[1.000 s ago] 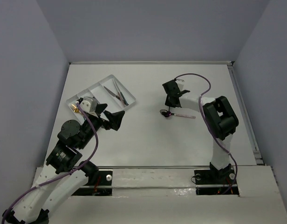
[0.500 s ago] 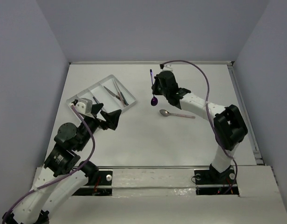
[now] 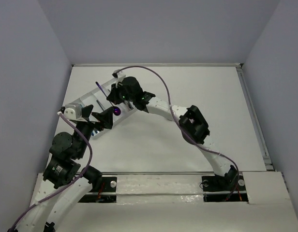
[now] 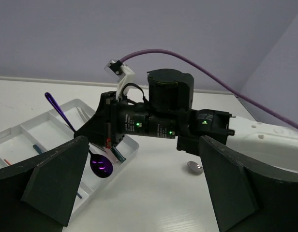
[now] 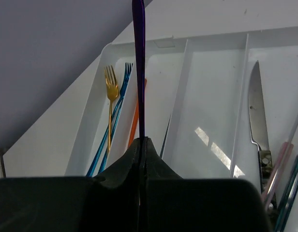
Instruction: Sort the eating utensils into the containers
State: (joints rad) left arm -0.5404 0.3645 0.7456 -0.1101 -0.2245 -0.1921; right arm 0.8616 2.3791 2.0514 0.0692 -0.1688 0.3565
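My right gripper (image 3: 115, 98) is shut on a purple spoon (image 3: 98, 88) and holds it tilted above the white tray (image 3: 93, 99), bowl down (image 4: 101, 165). In the right wrist view the spoon's handle (image 5: 138, 63) rises from my shut fingertips (image 5: 143, 142) over the tray's compartments (image 5: 207, 106). These hold a gold fork (image 5: 110, 94), a blue fork (image 5: 121, 99), an orange utensil (image 5: 136, 118) and a silver knife (image 5: 258, 113). My left gripper (image 3: 104, 117) is open and empty beside the tray's near edge. A silver spoon's bowl (image 4: 194, 167) lies on the table.
The right arm (image 3: 161, 106) stretches across the table from right to left, over where the silver spoon lies. More thin utensils (image 5: 284, 166) lie at the tray's right side. Grey walls close in the table on three sides.
My right gripper has lifted the purple spoon from the table's middle and carried it left to above the tray. My left gripper has drawn back a little to the left.
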